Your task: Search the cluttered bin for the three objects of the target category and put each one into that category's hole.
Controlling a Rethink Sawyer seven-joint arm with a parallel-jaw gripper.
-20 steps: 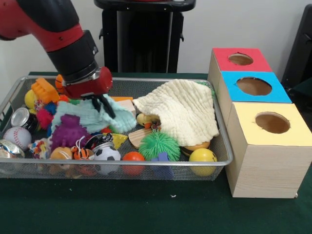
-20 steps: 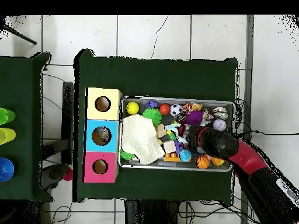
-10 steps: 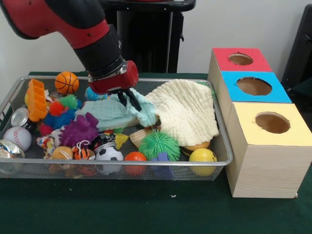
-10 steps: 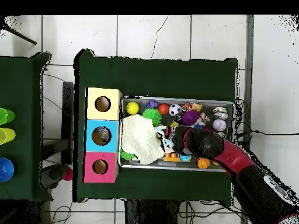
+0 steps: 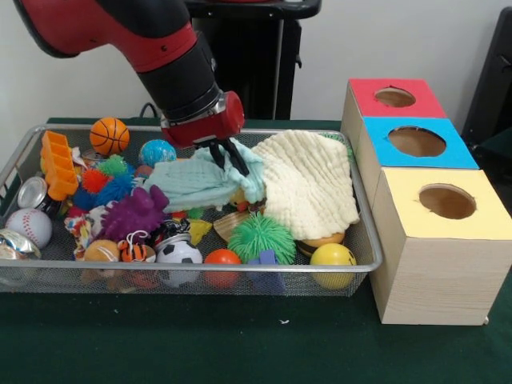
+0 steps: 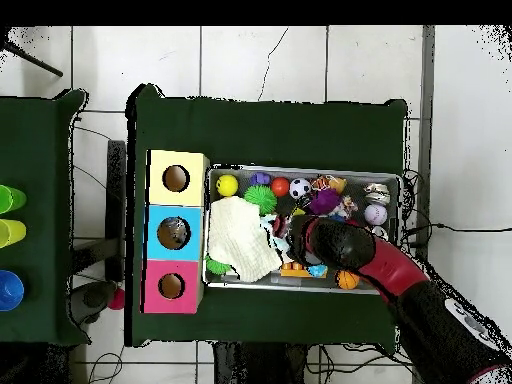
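Observation:
The wire-mesh bin is full of toys; it also shows in the overhead view. My gripper hangs over the bin's middle, shut on a pale teal cloth that it holds lifted next to a cream cloth. In the overhead view the gripper is beside the cream cloth. A little tin can and a shiny foil lump lie at the bin's left end, far from the gripper. A third silvery item is hidden. The blue-topped box's hole is empty.
The red-topped box and the yellow-topped box flank the blue one right of the bin. A purple spiky ball, a green spiky ball, a basketball, an orange piece and small balls fill the bin.
My gripper has moved right across the bin toward the cream cloth, dragging the teal cloth with it. The basketball, a blue ball and the orange piece now show.

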